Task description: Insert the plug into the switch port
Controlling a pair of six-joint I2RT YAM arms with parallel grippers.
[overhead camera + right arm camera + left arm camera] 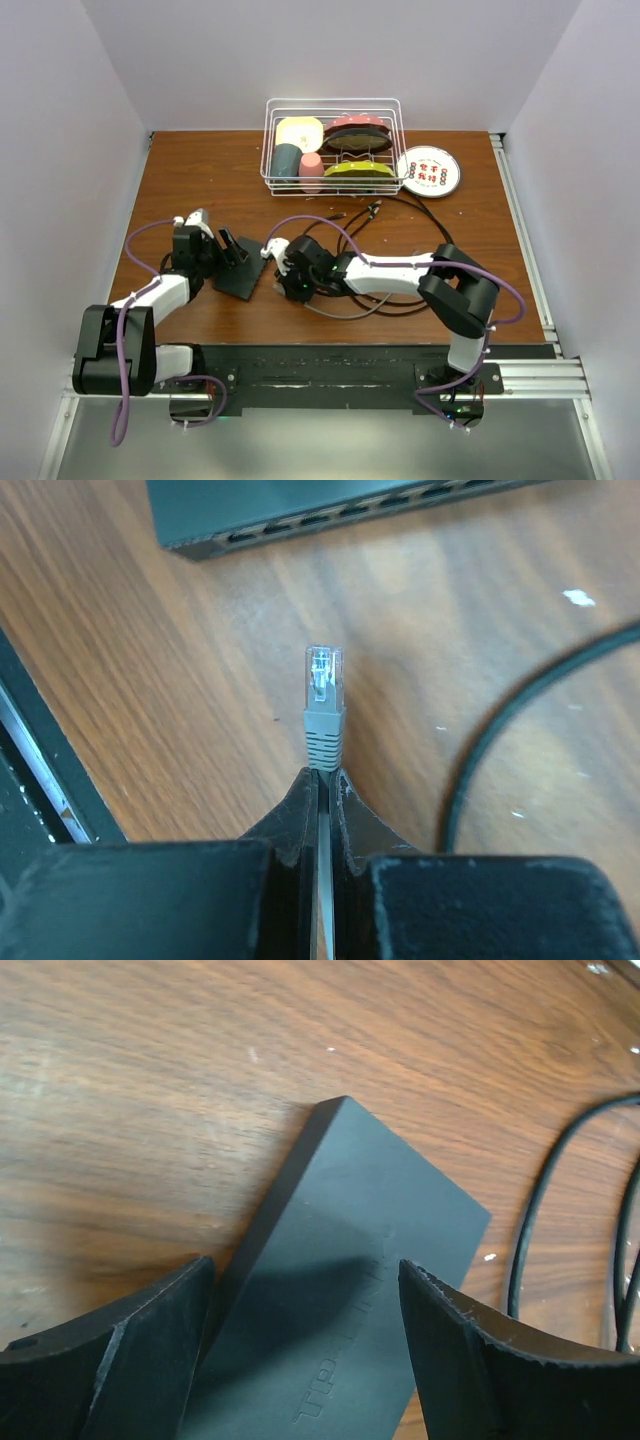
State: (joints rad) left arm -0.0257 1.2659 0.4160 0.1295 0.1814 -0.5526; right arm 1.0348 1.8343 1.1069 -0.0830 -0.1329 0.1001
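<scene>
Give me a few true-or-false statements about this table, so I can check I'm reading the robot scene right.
1. The right gripper is pinched shut on a grey plug with a clear tip. True.
2. The plug already sits in a port of the switch. False: it points toward the row of ports but is not yet in one, and a gap separates them.
3. The left gripper has its jaws open over the switch. True.
4. The wire basket at the back of the table is empty. False: it holds dishes.
</scene>
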